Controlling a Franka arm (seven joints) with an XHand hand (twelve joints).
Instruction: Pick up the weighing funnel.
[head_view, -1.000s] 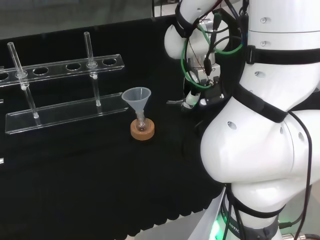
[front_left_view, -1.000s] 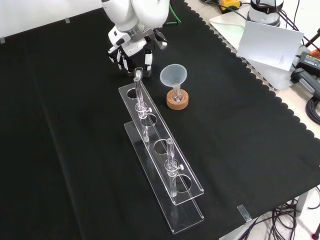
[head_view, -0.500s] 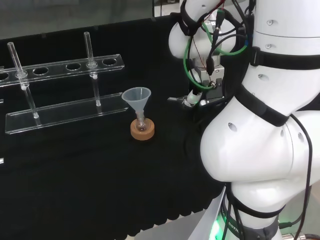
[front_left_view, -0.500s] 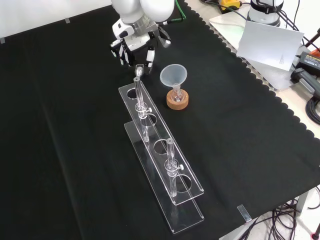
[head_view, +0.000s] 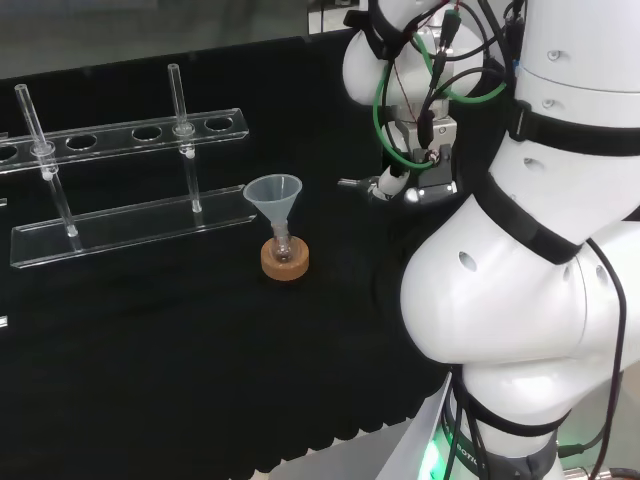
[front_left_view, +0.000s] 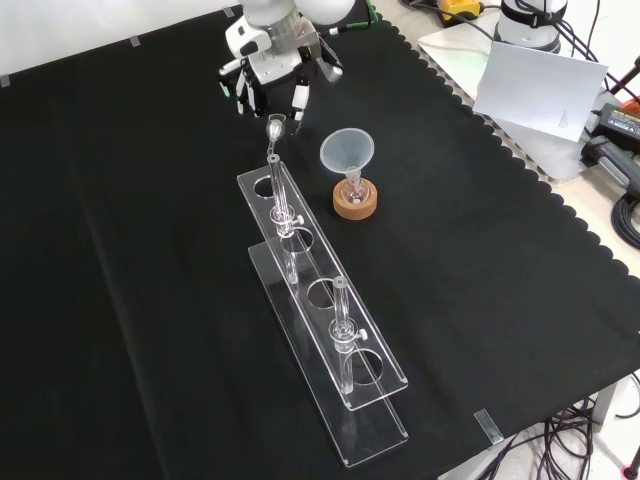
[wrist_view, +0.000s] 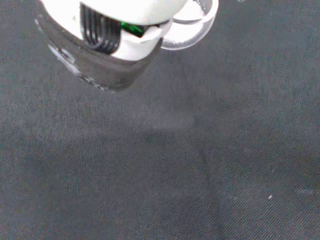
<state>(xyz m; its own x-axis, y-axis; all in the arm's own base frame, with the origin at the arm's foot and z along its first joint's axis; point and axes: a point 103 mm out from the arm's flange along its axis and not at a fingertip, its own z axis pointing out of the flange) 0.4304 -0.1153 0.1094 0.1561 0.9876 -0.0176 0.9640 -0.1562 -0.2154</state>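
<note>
The hand (front_left_view: 272, 85) hangs above the counter (front_left_view: 140, 260), fingers pointing down and pinched on the weighing funnel (front_left_view: 275, 125). The small clear piece juts out sideways from the fingertips, off the cloth. In the wrist view its round rim sits close against the hand with bare black cloth beneath, so I judge it is lifted, not resting. A hold at one end likely suits so small a scoop, letting it stick out nearly level without the fingers scraping the cloth.

The nearest tube (front_left_view: 280, 195) of the clear rack (front_left_view: 330, 330) stands just below and in front of the hand, its top close under the held piece. A sideways drift there could knock glass on glass, so a straight rise looks the safer way out. The funnel (front_left_view: 347, 152), stem down in its flask on the cork ring (front_left_view: 356, 203), stands apart from the hand, to its right in the front view.
</note>
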